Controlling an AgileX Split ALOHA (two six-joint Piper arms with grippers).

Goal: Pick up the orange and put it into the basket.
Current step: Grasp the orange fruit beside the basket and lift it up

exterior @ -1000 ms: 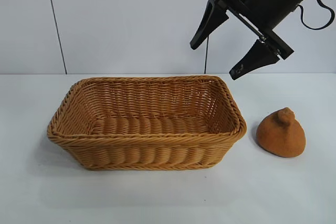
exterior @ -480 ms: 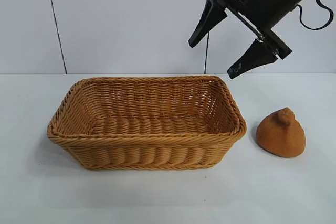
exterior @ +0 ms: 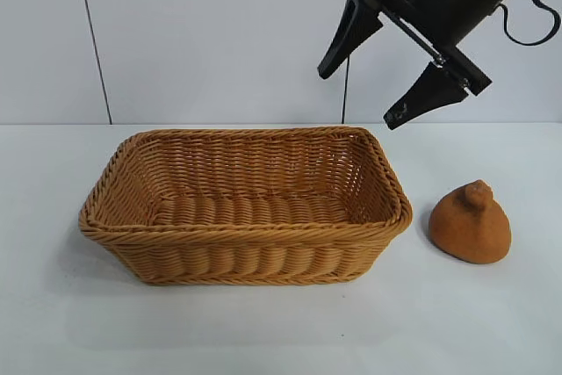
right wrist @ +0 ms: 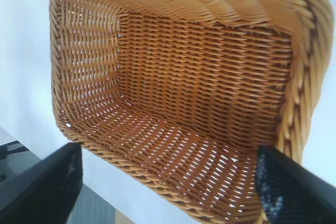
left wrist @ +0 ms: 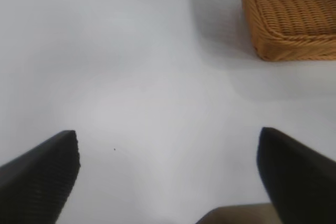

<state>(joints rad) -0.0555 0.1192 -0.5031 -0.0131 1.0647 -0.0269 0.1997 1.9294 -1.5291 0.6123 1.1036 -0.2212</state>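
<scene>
A plain white surface (exterior: 263, 331) spreads out below the raised hand, smooth and matte, with soft shadows on it. Behind the hand stands a pale wall (exterior: 219, 32) of flat panels, split by two thin dark vertical seams (exterior: 91, 37), one passing directly behind the hand.

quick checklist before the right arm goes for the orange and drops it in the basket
1. Right gripper open and holding nothing: ok.
2. Orange free on the table, apart from the basket: ok.
3. Right gripper placed over the orange: not ok, it hangs high above the basket's right end.
4. Basket inside has room: ok, nothing lies in it in the right wrist view.
5. Left gripper out of the way: ok, open over bare table beyond the basket's corner.
6. Orange's far side clear for a finger: ok.
</scene>
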